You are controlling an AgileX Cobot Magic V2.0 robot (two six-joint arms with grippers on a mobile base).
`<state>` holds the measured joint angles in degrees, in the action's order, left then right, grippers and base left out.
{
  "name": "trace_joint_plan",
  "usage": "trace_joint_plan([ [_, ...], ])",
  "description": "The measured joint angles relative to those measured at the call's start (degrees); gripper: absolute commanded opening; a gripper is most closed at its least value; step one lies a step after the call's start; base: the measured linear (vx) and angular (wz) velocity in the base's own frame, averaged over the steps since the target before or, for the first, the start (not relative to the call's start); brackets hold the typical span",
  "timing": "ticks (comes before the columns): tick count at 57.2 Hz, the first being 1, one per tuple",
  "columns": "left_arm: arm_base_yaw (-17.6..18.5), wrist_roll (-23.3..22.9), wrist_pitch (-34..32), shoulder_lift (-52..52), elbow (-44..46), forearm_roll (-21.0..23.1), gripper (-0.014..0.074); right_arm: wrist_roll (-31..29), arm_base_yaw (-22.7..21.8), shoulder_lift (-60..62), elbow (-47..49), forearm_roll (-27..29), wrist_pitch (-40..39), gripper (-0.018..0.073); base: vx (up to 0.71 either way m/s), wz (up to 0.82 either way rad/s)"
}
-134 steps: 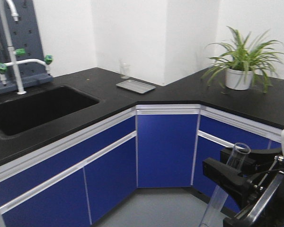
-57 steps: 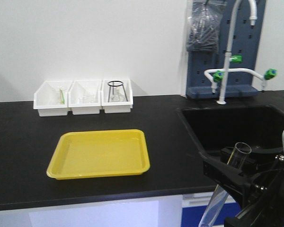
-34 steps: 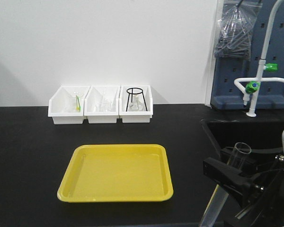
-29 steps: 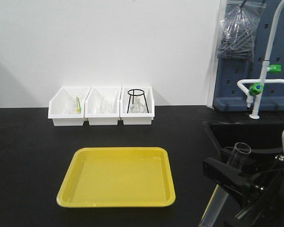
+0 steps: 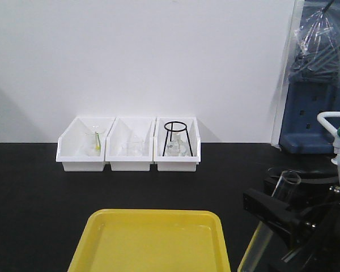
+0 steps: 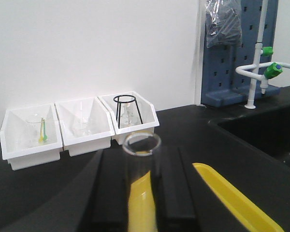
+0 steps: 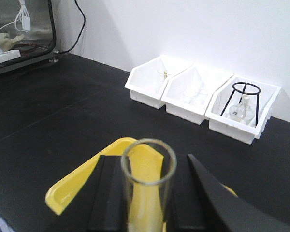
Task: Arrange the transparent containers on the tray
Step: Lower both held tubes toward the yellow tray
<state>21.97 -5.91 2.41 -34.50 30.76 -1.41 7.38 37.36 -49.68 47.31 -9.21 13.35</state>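
**Item 1.** Left gripper (image 6: 141,208): the black jaws are drawn in narrow on either side of the first slender clear glass test tube (image 6: 141,159). The tube stands upright with its round rim uppermost, and yellow shows through the lower glass.

**Item 2.** Right gripper (image 7: 147,212): the black jaws are clamped narrow on the second slender clear glass test tube (image 7: 148,166), open rim toward the wrist camera. In the front view this tube leans, rim up, at lower right, just right of the tray. Its lower end runs out of frame.

**Item 3.** Wide shallow bright yellow plastic tray (image 5: 153,243): it lies flat on the black table (image 5: 28,192), in front of the bins and well apart from them. Its near edge is cut off by the frame.

**Item 4.** Three white open-fronted plastic bins (image 5: 130,164): they sit side by side, touching, against the white wall (image 5: 158,56).
- Left bin: a small clear glass vessel (image 5: 94,141) with a yellow-green piece in it.
- Middle bin: clear glassware, too faint to tell apart.
- Right bin: a black wire ring stand (image 5: 177,136) over a small clear round flask (image 7: 240,110).

**Item 5.** Blue pegboard panel (image 5: 311,119): it stands at the right with a clear plastic bag (image 5: 320,48) hung on it.

**Item 6.** White faucet with green knobs (image 6: 261,67): it stands beside the black sink (image 6: 266,135) set into the table.
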Motion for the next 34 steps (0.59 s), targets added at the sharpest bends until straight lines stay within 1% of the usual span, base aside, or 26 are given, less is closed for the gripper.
trace_joint_plan([
  [17,0.0,0.0,0.0,0.0,0.0,0.0,0.0201,0.0,0.0,0.0,0.0,0.0,0.0,-0.0008,0.2,0.0],
  [34,0.0,0.0,0.0,0.0,0.0,0.0,0.0201,0.0,0.0,0.0,0.0,0.0,0.0,-0.0008,0.1,0.03],
])
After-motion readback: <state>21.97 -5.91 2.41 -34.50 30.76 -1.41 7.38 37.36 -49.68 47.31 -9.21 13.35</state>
